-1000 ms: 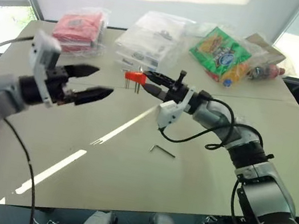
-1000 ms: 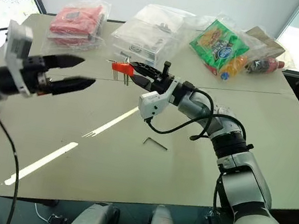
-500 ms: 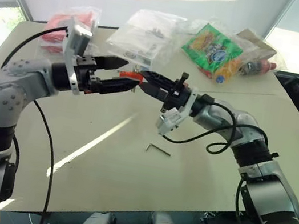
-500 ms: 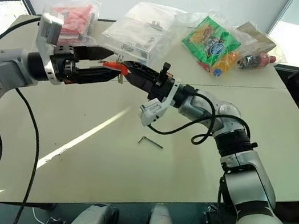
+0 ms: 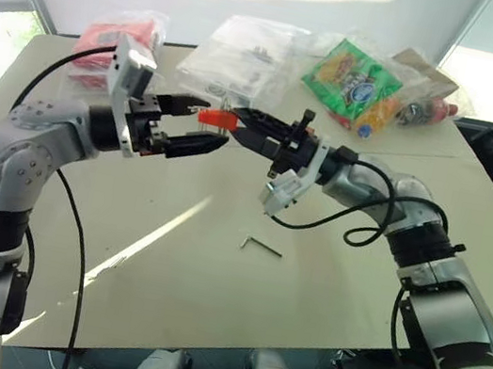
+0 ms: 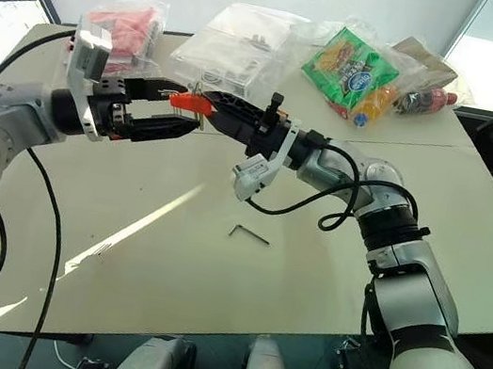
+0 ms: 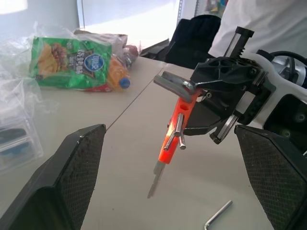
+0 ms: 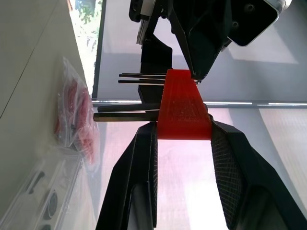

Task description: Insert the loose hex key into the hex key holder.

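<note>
The hex key holder (image 5: 218,118), a small orange-red block with grey keys sticking out, hangs above the table. My right gripper (image 5: 241,123) is shut on it; in the right wrist view its fingers (image 8: 139,182) clamp the block (image 8: 184,108) from both sides. My left gripper (image 5: 211,124) is open. Its two fingertips stand above and below the holder, with gaps to it. The left wrist view shows the holder (image 7: 176,129) ahead between the wide-apart fingers (image 7: 72,182). The loose hex key (image 5: 261,243), a small bent grey rod, lies on the table below the right arm.
Along the table's far edge lie a red packet in clear plastic (image 5: 111,32), a clear bag of boxes (image 5: 251,51), a green snack bag (image 5: 356,75) and a bottle (image 5: 422,110). A black cable (image 5: 334,229) loops from the right wrist.
My left gripper has swung right from well clear of the holder until its open fingers bracket it. The right gripper has kept its grip, nearly still. The camera has shifted.
</note>
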### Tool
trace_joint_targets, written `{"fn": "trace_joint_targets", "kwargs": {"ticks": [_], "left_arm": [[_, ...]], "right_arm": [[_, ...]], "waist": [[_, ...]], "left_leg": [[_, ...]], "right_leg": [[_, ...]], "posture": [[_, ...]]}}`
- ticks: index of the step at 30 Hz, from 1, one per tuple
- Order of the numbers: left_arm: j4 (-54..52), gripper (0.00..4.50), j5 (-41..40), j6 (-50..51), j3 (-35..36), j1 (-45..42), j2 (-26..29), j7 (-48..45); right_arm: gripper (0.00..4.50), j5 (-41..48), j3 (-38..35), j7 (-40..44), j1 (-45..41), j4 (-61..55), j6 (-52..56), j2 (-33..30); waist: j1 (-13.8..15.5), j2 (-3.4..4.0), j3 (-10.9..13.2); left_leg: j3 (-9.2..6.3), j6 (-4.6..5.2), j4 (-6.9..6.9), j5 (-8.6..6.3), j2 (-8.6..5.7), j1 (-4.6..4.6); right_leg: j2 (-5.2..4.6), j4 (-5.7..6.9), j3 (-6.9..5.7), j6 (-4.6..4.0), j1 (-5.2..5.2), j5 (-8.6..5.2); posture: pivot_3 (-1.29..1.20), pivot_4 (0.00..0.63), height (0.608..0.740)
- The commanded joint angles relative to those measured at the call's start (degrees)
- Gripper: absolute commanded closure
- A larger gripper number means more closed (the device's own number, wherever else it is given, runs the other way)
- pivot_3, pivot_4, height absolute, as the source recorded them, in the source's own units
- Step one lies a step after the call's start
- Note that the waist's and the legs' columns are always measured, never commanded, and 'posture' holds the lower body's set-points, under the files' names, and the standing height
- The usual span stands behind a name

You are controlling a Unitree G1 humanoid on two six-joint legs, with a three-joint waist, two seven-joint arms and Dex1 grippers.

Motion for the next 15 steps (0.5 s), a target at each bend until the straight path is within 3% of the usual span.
{"fn": "trace_joint_targets", "kwargs": {"ticks": [1, 5, 7, 8, 15], "left_arm": [[0.14, 0.00, 0.63, -1.50, 1.09, -0.52, -0.29, -0.25], [0.45, 0.00, 0.90, -1.62, 1.12, -0.81, -0.63, -0.61], [0.69, 0.56, 1.24, -1.92, 0.84, -0.98, -0.99, -0.65], [0.82, 0.88, 1.47, -2.15, 0.68, -1.02, -1.16, -0.70], [0.99, 4.42, 2.12, -2.40, 0.26, -0.85, -2.26, -0.75]], "right_arm": [[3.51, 1.75, -0.47, 0.48, -1.17, -1.17, -0.46, -0.25], [3.51, 2.23, -0.37, 1.39, -0.90, -1.40, -0.54, -0.12], [3.51, 2.52, -0.38, 1.88, -0.70, -1.62, -0.54, -0.18], [3.51, 2.62, -0.40, 2.10, -0.63, -1.69, -0.51, -0.18], [3.51, 3.63, -0.51, 3.78, 0.28, -2.78, -0.11, -0.21]], "waist": [[-0.01, 0.00, 0.00], [-0.04, 0.00, 0.00], [-0.03, 0.00, 0.00], [-0.02, 0.00, 0.00], [0.01, -0.01, 0.00]], "left_leg": [[0.00, 0.00, 0.00, 0.00, 0.00, 0.00], [0.00, 0.00, 0.01, 0.00, 0.00, -0.01], [0.00, 0.00, 0.01, 0.00, 0.00, -0.01], [0.00, 0.00, 0.01, 0.00, 0.00, -0.01], [0.00, 0.00, 0.03, 0.00, 0.00, -0.04]], "right_leg": [[0.00, 0.00, 0.00, 0.00, 0.00, 0.00], [0.00, 0.01, 0.00, 0.00, -0.01, 0.00], [0.00, 0.01, 0.00, 0.00, -0.01, 0.00], [0.00, 0.01, 0.00, 0.00, -0.01, 0.00], [0.00, 0.01, 0.00, 0.00, -0.02, 0.00]], "posture": [[0.00, 0.150, 0.740], [0.00, 0.150, 0.740], [0.00, 0.150, 0.740], [0.00, 0.150, 0.740], [0.00, 0.150, 0.740]]}}
